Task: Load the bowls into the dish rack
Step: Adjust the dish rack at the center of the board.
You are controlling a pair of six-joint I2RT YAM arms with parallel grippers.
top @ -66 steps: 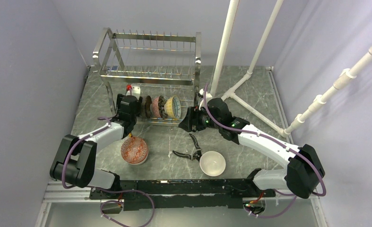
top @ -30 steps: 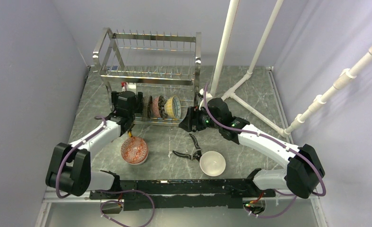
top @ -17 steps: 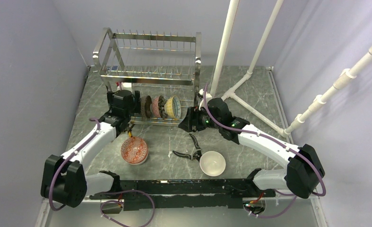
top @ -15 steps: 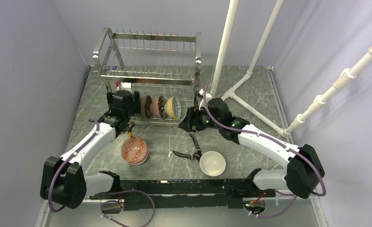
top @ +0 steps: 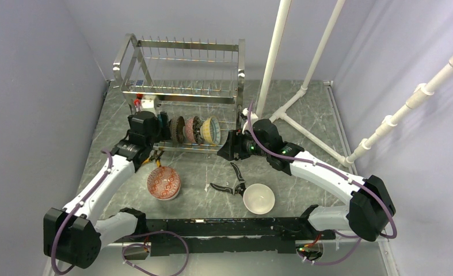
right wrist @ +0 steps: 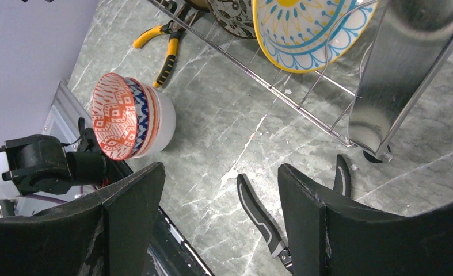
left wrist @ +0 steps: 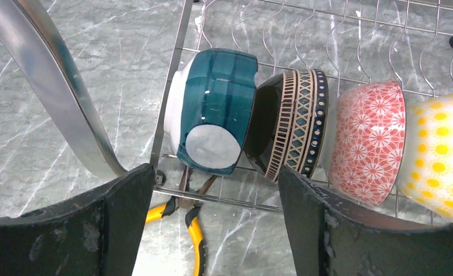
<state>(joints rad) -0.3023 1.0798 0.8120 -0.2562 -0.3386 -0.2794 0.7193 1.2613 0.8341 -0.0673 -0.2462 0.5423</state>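
The steel dish rack point(top: 181, 46) stands at the back of the table. On its lower tier stand a teal bowl point(left wrist: 212, 109), a dark patterned bowl point(left wrist: 293, 123), a red flowered bowl point(left wrist: 368, 141) and a yellow-dotted bowl point(left wrist: 442, 152), all on edge. My left gripper point(top: 149, 123) hovers open and empty just in front of the teal bowl, at the rack's left end. A red-patterned bowl point(top: 163, 182) and a white bowl point(top: 258, 198) sit on the table. My right gripper point(top: 227, 146) is open and empty by the rack's right leg point(right wrist: 402, 75).
Yellow-handled pliers point(left wrist: 192, 230) lie under the rack's left front rail. Black-handled pliers point(top: 232, 181) lie between the two loose bowls. White pipes point(top: 276, 57) rise right of the rack. Walls close in on the left and right.
My left arm has raised its gripper and opened it wider at the rack's left end, in front of the teal bowl, which stays in the rack. The right arm has not moved.
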